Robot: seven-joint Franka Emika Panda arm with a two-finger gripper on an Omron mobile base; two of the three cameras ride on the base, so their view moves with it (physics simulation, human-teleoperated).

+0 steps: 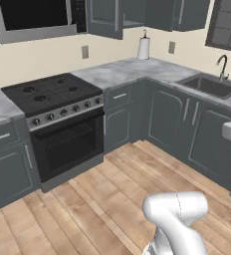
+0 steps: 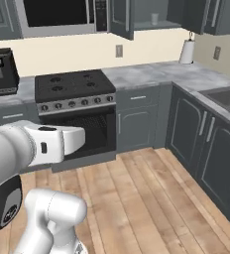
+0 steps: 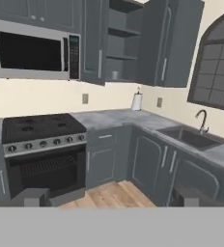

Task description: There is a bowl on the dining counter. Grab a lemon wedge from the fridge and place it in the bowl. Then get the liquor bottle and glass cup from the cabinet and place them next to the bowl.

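The stove [image 3: 41, 126] serves as the anchor here. In the hand view the pincer [image 3: 109, 197] hangs released, its two dark fingertips [image 3: 31, 197] standing wide apart with nothing between them, low in front of the stove's oven door. Above and to the right of the stove the cabinet [image 3: 115, 41] has its door [image 3: 93, 41] swung open, baring the shelves; the glass cup [image 3: 114, 75] stands on the lowest shelf, small and pale. The liquor bottle cannot be made out on those shelves.

The right base view catches the same open cabinet from lower down, with the glass cup [image 2: 154, 19] showing on the shelf above and to the right of the stove, and it adds a dark coffee machine [image 2: 2, 71] on the worktop [image 2: 151, 73] just left of the stove. The left base view has the cabinet door [image 1: 105, 18] ajar, but the cup is not discernible there.

A paper towel roll [image 3: 136, 102] stands on the worktop to the right of the stove, near the corner. Further right lies the sink [image 3: 189, 137] with its tap [image 3: 201, 120]. A microwave [image 3: 33, 52] hangs directly above the stove, just left of the open cabinet.
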